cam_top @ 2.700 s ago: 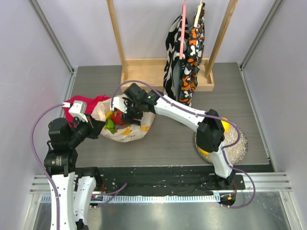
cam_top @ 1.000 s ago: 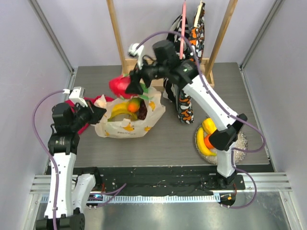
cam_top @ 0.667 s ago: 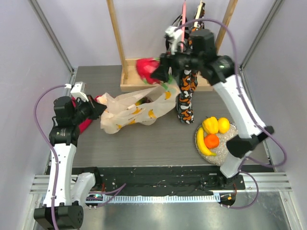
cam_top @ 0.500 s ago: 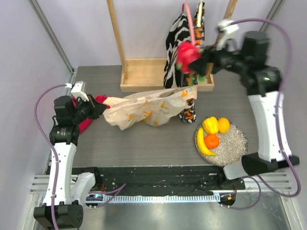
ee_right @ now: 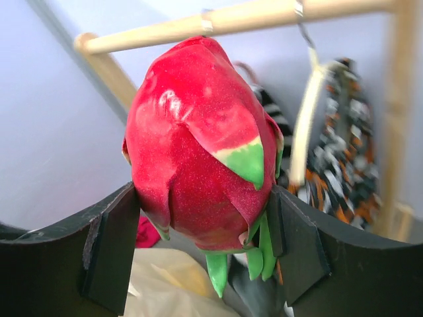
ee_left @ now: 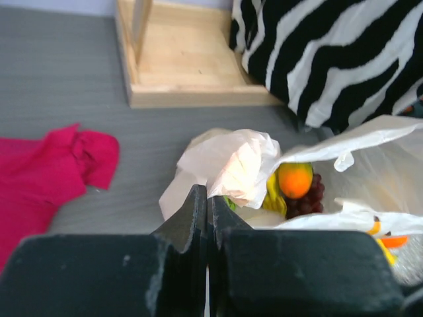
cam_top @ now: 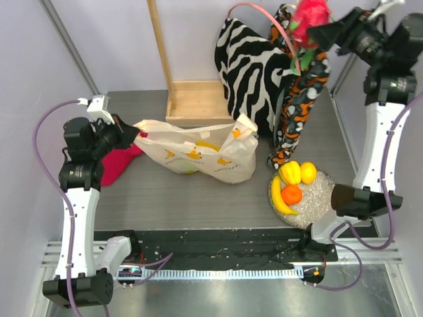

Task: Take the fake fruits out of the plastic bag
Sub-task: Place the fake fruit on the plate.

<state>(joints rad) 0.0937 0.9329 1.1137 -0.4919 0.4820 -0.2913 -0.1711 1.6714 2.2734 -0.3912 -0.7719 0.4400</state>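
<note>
The cream plastic bag (cam_top: 198,157) printed with bananas sits open mid-table. My left gripper (cam_top: 131,135) is shut on the bag's left edge (ee_left: 228,165). Inside the bag an orange (ee_left: 295,179), dark grapes (ee_left: 309,200) and a yellow banana (ee_left: 272,195) show in the left wrist view. My right gripper (cam_top: 316,26) is raised high at the back right, shut on a red dragon fruit with green tips (ee_right: 201,142), which also shows in the top view (cam_top: 306,16). A glittery silver plate (cam_top: 324,198) holds a banana (cam_top: 279,201), an orange (cam_top: 291,194) and two yellow fruits (cam_top: 297,172).
A wooden rack with base (cam_top: 195,102) stands at the back, with zebra-print (cam_top: 251,66) and orange-patterned (cam_top: 301,105) clothes hanging from it. A red cloth (cam_top: 119,162) lies at the left beside the bag. Grey walls close in the sides.
My right gripper lifted the dragon fruit out of the bag and swung it up and to the back right. The bag stayed mid-table, open; my left gripper kept hold of its edge.
</note>
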